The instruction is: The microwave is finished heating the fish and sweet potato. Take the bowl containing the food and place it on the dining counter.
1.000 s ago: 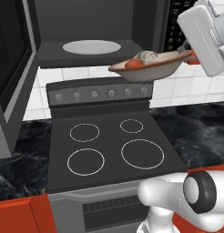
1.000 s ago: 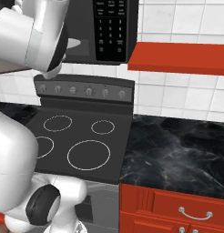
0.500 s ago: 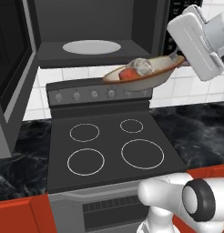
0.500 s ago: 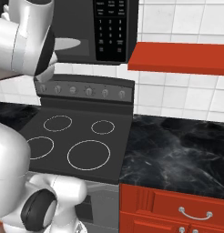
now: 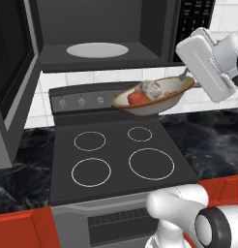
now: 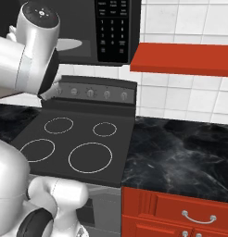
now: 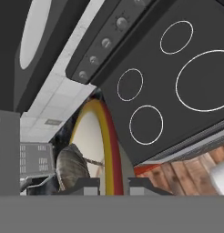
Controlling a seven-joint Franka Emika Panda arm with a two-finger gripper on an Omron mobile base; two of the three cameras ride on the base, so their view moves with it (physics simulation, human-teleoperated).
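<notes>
Bowl [image 5: 155,97] — fingers [image 7: 86,184] seemingly clamping rim

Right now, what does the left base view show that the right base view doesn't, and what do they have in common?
Left base view alone: the bowl held tilted above the stove, with the fish and sweet potato inside. Right base view alone: the full red shelf and the cabinet drawer handles. Both share the stove, the open microwave with its white turntable, and the black marble counter.
</notes>
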